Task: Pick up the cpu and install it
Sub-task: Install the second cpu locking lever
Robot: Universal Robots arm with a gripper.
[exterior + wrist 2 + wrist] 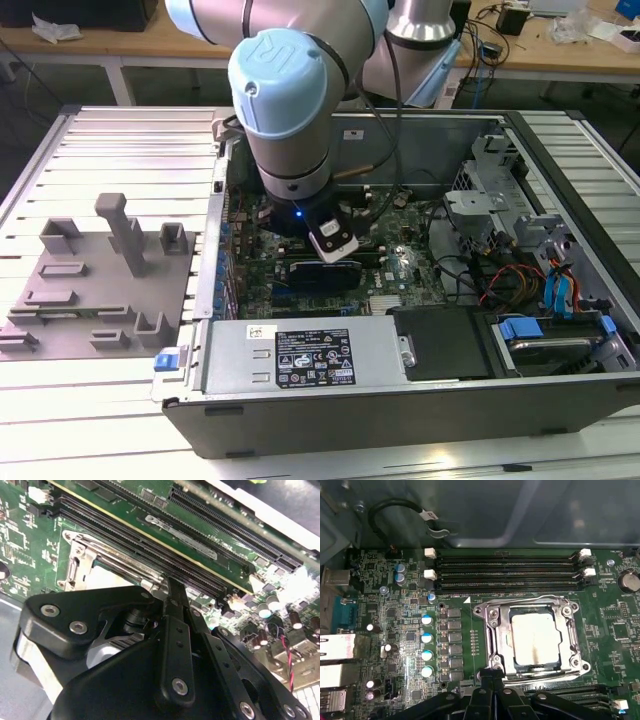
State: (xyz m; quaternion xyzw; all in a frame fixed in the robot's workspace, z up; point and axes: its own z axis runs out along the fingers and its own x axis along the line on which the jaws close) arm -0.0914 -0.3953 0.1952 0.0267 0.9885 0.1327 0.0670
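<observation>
The cpu (534, 639), a flat square chip with a pale silver top, lies inside the closed metal-framed socket (491, 614) on the green motherboard (395, 630). My gripper (490, 674) is shut with nothing between its fingers. The tips sit at the socket frame's edge, just beside the cpu. In the second wrist view the black fingers (176, 605) come down next to the socket (75, 565), and a sliver of the cpu (107, 575) shows beyond the gripper body. In the exterior view the arm's wrist (335, 240) reaches down into the open computer case (400, 400).
Long black memory slots (507, 572) run beside the socket. A black cable loop (395, 510) hangs near the case wall. A grey fixture plate (95, 290) with upright blocks lies at the exterior view's left. The power supply (300, 355) and the drive cage with cables (530, 260) crowd the case.
</observation>
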